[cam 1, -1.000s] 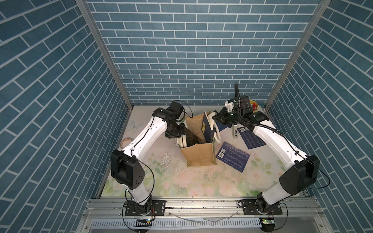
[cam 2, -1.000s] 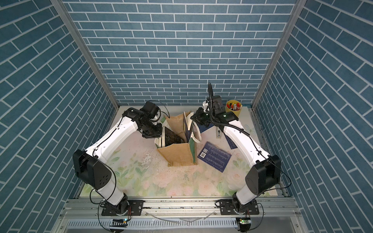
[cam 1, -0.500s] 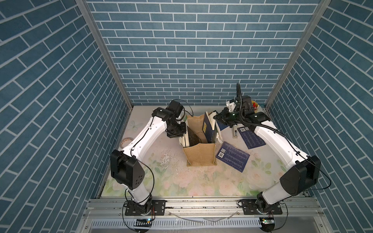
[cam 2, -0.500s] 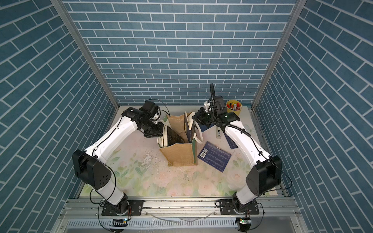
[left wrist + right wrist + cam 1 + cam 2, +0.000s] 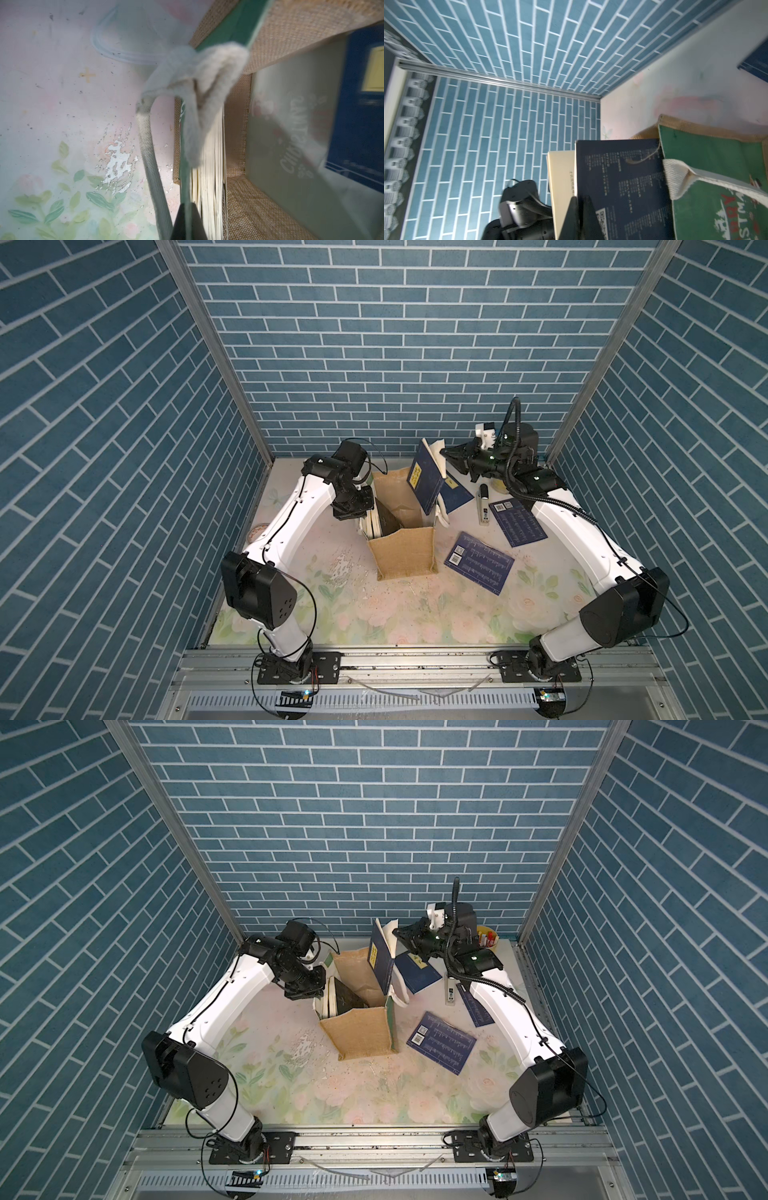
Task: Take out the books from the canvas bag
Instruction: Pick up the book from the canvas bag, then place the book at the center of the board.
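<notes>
The tan canvas bag [image 5: 402,549] stands open mid-table in both top views. My left gripper [image 5: 365,512] is shut on the bag's green-printed left wall [image 5: 185,158], beside a cream handle [image 5: 149,149]. My right gripper [image 5: 444,452] is shut on the top edge of a navy book [image 5: 424,479], which hangs tilted above the bag's right rim. In the right wrist view the jaws pinch that book's back cover [image 5: 618,187]. A black book [image 5: 388,522] and pale page edges [image 5: 209,166] remain inside the bag. Three navy books [image 5: 478,562] [image 5: 517,522] [image 5: 456,497] lie on the table to the right.
A white-and-black stapler-like item [image 5: 483,506] lies between the books on the table. A yellow pen cup [image 5: 488,937] stands at the back right behind my right arm. A round clear lid [image 5: 258,531] lies by the left wall. Brick walls close in three sides.
My right gripper has risen with the navy book, drawing it higher out of the bag. My left gripper has stayed at the bag's left wall.
</notes>
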Robot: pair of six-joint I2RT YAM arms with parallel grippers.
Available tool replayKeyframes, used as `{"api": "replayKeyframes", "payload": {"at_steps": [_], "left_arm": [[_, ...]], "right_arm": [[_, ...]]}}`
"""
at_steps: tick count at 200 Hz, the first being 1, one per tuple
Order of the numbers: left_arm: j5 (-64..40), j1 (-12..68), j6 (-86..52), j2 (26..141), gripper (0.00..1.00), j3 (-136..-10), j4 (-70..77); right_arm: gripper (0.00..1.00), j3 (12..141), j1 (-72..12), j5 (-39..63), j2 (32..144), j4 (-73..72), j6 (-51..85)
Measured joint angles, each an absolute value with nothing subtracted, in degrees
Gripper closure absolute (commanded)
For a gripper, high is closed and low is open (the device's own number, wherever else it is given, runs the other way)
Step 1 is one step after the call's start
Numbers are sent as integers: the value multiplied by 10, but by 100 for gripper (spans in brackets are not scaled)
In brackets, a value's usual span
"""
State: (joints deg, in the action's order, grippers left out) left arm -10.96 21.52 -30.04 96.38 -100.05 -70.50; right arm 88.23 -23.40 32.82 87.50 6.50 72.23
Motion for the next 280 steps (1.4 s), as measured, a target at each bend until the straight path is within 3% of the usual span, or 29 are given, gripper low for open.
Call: {"api": "replayKeyframes", "payload": {"at_steps": [81,114,165,223,280], "left_arm": [[-78,147,-284,928,100,-967,-742],[-66,118,-279,905,100,-967,-766],[-60,113,-278,900,100,-967,-775],[-52,112,-278,908,100,-975,-780],[-51,112,-278,917,100,-985,-786]], "right_arm": [[100,846,-179,298,887,-234,883],[100,768,-162,276,901,-324,915],[100,669,-158,278,989,-344,923],[100,671,-203,281,1114,-424,977],[100,533,-216,265,1126,-545,1017]]}}
